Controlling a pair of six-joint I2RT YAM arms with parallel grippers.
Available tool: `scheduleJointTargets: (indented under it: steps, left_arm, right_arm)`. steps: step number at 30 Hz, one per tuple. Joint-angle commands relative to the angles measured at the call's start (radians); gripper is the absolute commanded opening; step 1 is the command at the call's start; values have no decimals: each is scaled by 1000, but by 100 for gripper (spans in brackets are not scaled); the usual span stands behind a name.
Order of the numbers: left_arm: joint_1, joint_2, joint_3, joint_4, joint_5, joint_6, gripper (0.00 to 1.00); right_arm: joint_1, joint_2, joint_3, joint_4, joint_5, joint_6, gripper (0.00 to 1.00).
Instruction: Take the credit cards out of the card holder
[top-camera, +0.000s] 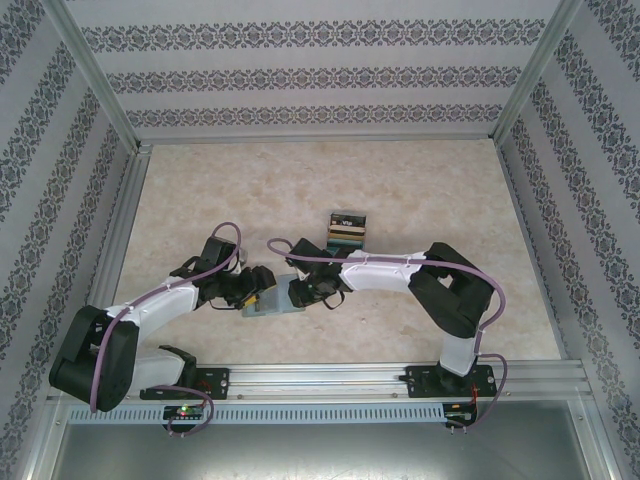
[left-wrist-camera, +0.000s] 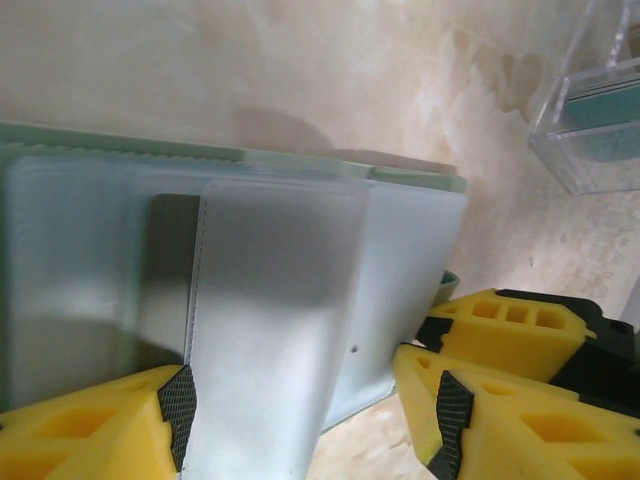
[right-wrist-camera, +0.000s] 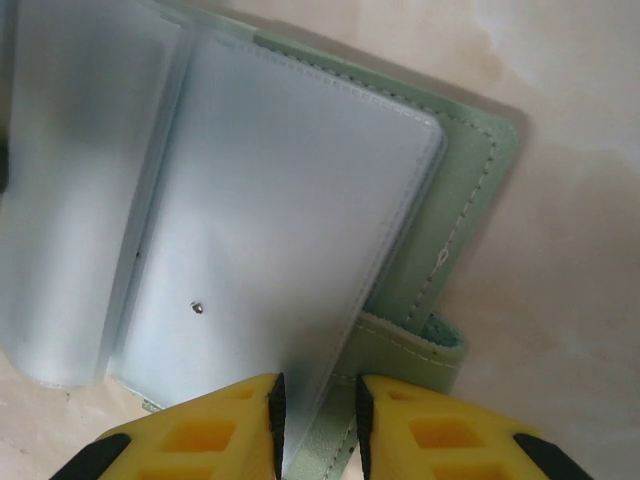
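Card holder (right-wrist-camera: 300, 200), maybe a card (left-wrist-camera: 170, 270) inside; right end effector (right-wrist-camera: 318, 420) tight on it, left end effector (left-wrist-camera: 315, 415) agape.

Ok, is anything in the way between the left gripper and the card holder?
Nothing visible does. The left gripper stands open around a frosted sleeve of the card holder, and the right gripper pinches the holder from the other side.

Card holder (top-camera: 272, 306) open flat, cards (top-camera: 347, 228) stacked nr it.
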Motion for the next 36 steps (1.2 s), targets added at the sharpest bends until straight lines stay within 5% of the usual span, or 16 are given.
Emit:
scheduleJointTargets:
  steps: [1,16,25,36]
  left_arm:
    - [-15,-16,-14,53,29,-10,67]
    - [-17,15,-4,108,69,-22,68]
    - [-13,-127,33,-167,-161,29,68]
    - [-12,-64,19,-158,-140,37,69]
  right_arm:
    - [22,44,-4,-8,-29,16,29]
    - [23,41,-10,-7,-26,21,29]
    - [23,37,-11,-7,-25,20,29]
    - [24,41,-8,-6,-26,20,29]
